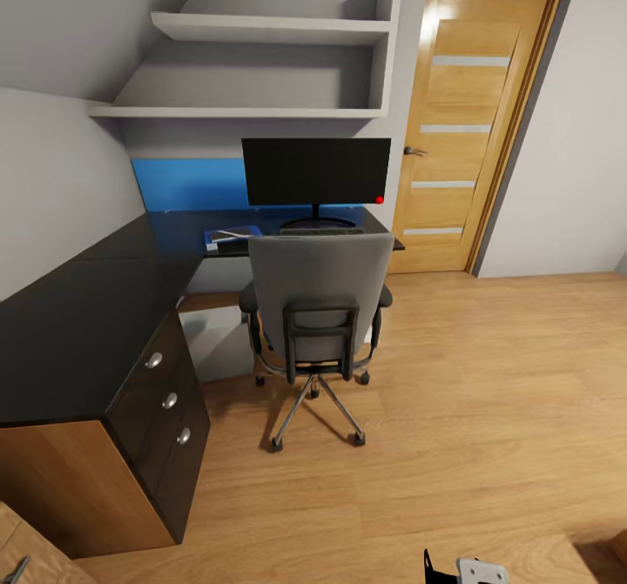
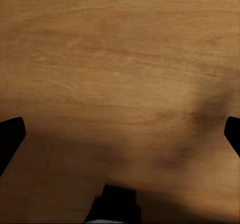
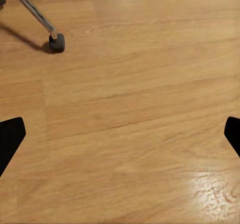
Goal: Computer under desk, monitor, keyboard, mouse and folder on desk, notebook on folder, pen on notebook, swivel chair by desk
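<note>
A black L-shaped bench (image 1: 78, 332) wraps the corner, drawers (image 1: 165, 401) in its near end. On it stands the monitor (image 1: 316, 171), keyboard (image 1: 320, 231) below, folder (image 1: 228, 237) beside. The swivel chair (image 1: 318, 305) faces it. Both grippers' (image 2: 120, 134) (image 3: 120, 134) jaws spread wide over wood floor (image 1: 488, 392).

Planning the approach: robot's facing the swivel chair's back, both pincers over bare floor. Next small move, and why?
Probably drive around the swivel chair toward its seat side. Its backrest faces the camera and hides the seat. Both the left pincer and right pincer are open over the wood floor, holding nothing.
</note>
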